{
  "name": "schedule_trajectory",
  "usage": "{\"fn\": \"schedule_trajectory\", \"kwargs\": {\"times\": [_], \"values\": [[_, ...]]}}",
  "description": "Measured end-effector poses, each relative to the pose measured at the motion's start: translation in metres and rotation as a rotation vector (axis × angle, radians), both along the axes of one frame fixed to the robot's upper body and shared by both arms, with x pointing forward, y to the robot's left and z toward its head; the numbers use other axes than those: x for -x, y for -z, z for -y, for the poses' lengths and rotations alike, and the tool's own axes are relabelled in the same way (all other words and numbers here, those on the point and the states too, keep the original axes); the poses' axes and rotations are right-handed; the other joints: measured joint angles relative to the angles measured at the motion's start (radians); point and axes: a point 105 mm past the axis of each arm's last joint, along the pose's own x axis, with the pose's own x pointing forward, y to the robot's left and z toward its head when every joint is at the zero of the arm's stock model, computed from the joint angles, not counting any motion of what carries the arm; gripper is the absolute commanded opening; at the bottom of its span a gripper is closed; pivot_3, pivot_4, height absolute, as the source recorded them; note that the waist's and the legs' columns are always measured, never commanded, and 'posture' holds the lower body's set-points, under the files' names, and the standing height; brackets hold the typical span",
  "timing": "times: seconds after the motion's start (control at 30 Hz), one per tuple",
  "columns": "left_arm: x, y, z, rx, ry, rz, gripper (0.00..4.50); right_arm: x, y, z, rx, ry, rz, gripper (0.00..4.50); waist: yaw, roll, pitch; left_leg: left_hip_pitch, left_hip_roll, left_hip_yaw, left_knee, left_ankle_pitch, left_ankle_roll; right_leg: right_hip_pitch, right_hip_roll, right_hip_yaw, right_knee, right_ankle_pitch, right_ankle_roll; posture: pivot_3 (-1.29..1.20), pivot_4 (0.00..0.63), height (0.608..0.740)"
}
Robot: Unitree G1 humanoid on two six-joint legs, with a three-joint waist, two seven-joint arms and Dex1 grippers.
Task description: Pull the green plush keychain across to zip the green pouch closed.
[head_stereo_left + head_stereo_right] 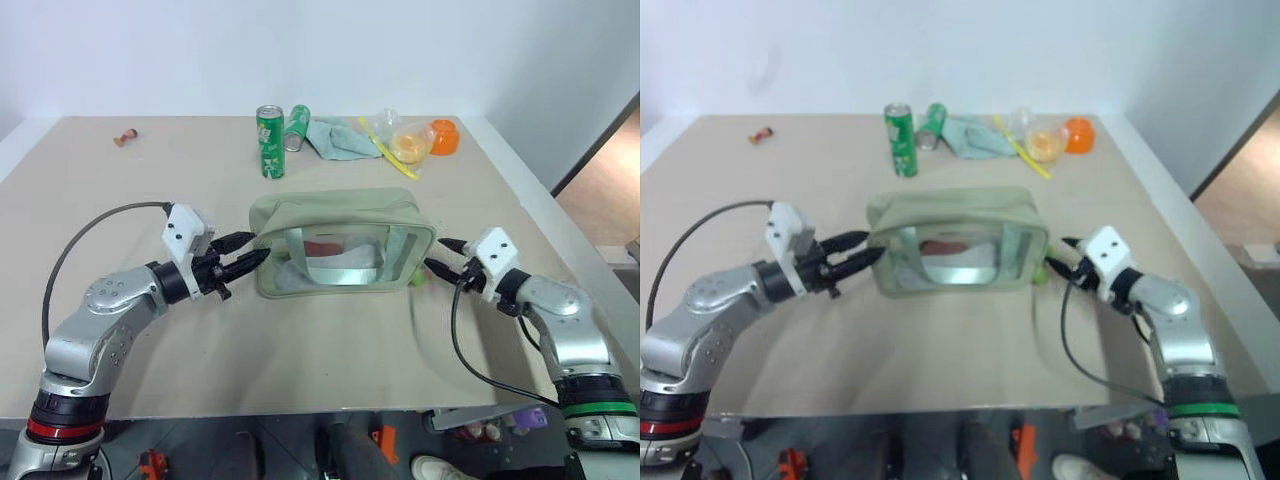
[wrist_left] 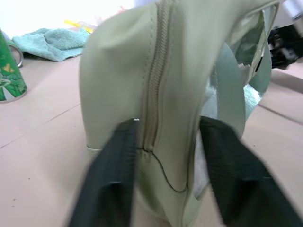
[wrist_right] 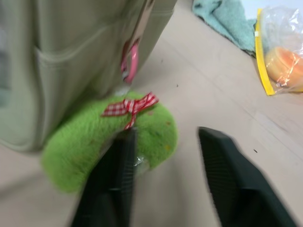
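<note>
On the table point(image 1: 330, 330), mid-way between both arms, sits the pouch point(image 1: 340, 215), zipper along its top looking drawn shut, with the keychain point(image 3: 102, 137) lying at its right end on a pink cord. Looks like the release step after the pull — left gripper point(image 1: 243, 252) parted round the pouch's left end, fingers beside the fabric rather than pinching it; right gripper point(image 3: 165, 189) parted too, one finger against the plush, nothing clamped. Next, probably — back both grippers away without snagging cord or fabric.
</note>
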Motion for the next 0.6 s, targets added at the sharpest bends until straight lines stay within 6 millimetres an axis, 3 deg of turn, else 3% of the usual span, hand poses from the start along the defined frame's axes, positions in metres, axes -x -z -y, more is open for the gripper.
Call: {"fn": "schedule_trajectory", "kwargs": {"times": [0.13, 0.27, 0.33, 0.47, 0.6], "values": [[-0.002, -0.014, -0.017, 0.047, -0.058, 0.023, 4.42, 0.023, -0.008, 0.019, -0.089, 0.002, -0.055, 4.5, 0.002, 0.0, 0.0, 0.0, 0.0, -0.001, 0.0, 0.0, 0.0, 0.0, -0.001, -0.001, 0.0, 0.0, 0.0, 0.0, 0.15, 0.74], [0.001, -0.018, -0.045, 0.065, -0.178, 0.044, 4.47, 0.056, 0.005, 0.03, -0.124, -0.048, -0.154, 4.5, -0.002, 0.0, 0.0, 0.002, 0.001, 0.0, -0.001, 0.0, 0.0, 0.001, 0.0, -0.001, 0.0, -0.001, -0.001, 0.0, 0.15, 0.74], [0.005, -0.006, -0.056, 0.04, -0.243, 0.031, 4.47, 0.067, 0.015, 0.03, -0.14, -0.06, -0.195, 4.5, -0.005, 0.0, 0.0, 0.002, 0.001, 0.0, -0.001, 0.0, 0.0, 0.001, 0.0, 0.0, 0.0, -0.001, -0.001, 0.0, 0.15, 0.74], [0.023, 0.042, -0.07, -0.088, -0.35, -0.031, 4.47, 0.086, 0.03, 0.012, -0.19, -0.118, -0.227, 4.5, -0.009, 0.001, -0.001, 0.003, 0.002, 0.0, -0.001, 0.0, 0.0, 0.001, 0.001, 0.0, 0.0, 0.0, -0.001, 0.0, 0.15, 0.74], [0.039, 0.074, -0.051, -0.129, -0.345, -0.072, 4.47, 0.088, 0.029, -0.036, -0.257, -0.228, -0.17, 4.5, -0.009, 0.0, -0.001, 0.003, 0.002, -0.001, 0.0, 0.002, 0.001, 0.001, 0.0, 0.0, 0.0, -0.001, -0.004, 0.0, 0.15, 0.74]]}}
